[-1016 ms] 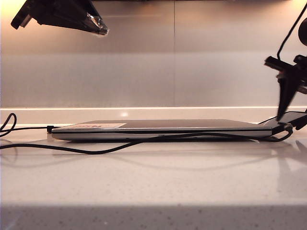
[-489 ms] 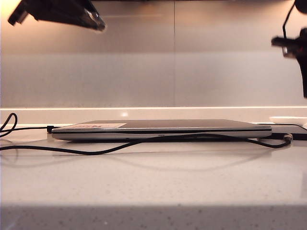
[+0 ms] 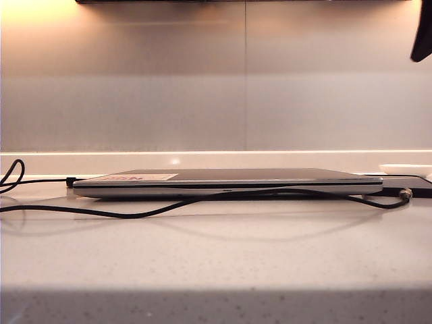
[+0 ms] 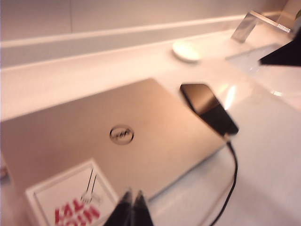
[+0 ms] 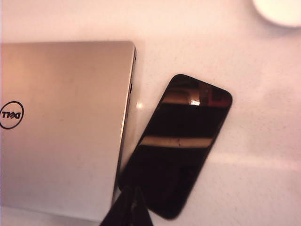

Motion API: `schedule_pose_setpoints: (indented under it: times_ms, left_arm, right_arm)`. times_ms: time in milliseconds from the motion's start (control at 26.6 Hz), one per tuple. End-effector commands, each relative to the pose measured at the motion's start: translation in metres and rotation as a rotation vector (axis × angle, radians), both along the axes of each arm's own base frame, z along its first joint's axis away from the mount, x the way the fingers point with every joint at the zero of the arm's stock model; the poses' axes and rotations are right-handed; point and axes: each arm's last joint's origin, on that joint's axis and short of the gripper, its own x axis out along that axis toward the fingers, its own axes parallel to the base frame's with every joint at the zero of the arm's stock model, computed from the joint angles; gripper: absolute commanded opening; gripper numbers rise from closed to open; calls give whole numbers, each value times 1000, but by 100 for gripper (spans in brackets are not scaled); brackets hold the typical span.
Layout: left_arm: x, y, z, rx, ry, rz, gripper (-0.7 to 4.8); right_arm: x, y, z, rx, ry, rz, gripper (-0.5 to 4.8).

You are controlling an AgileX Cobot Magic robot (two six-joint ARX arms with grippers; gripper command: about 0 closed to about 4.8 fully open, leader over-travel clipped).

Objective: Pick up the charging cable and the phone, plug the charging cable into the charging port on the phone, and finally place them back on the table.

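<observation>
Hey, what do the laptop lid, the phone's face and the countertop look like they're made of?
Laptop lid: probably brushed metal, matte silver-grey, with soft even sheen. Phone: face looks like glossy black glass, mirroring bright light bands. Table: likely polished stone or composite, pale, finely speckled, faintly reflecting the charging cable. Both the left tool and the right tool are shut above them.

1. We are seeing the table (image 3: 216, 256) showing pale grey-white with fine speckles.
2. We are seeing the phone (image 5: 178, 146) gleaming glossy black.
3. The laptop (image 4: 117, 136) is showing silver-grey, with a white sticker (image 4: 70, 200) lettered in red.
4. The charging cable (image 3: 135, 214) is running black.
5. Both grippers' fingers (image 4: 131, 209) are appearing black.
</observation>
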Motion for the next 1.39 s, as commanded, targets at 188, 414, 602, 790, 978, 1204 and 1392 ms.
schedule_pose_setpoints:
  times_ms: [188,414,602,790,978,1204,1392]
  left_arm:
    - [-10,7,-32,38,25,-9,-6]
    - [-15,11,-58,8,-81,-17,-6]
    - [-14,10,-76,-41,-152,-16,-6]
    - [-13,9,-92,-93,-223,-13,-6]
    - [-13,10,-89,-115,-254,-12,-6]
    - [-20,27,-80,-152,-332,76,-6]
    - [-26,64,-82,-139,-423,350,-6]
  right_arm:
    - [-35,-4,-28,-30,-144,-39,-1]
    - [-51,-6,-53,-30,-136,-36,-1]
    - [-51,-7,-54,-32,-124,-36,-1]
    - [-51,-7,-54,-32,-124,-36,-1]
    - [-51,-7,-54,-32,-124,-36,-1]
    - [-51,-7,-54,-32,-124,-36,-1]
    - [-51,-7,-54,-32,-124,-36,-1]
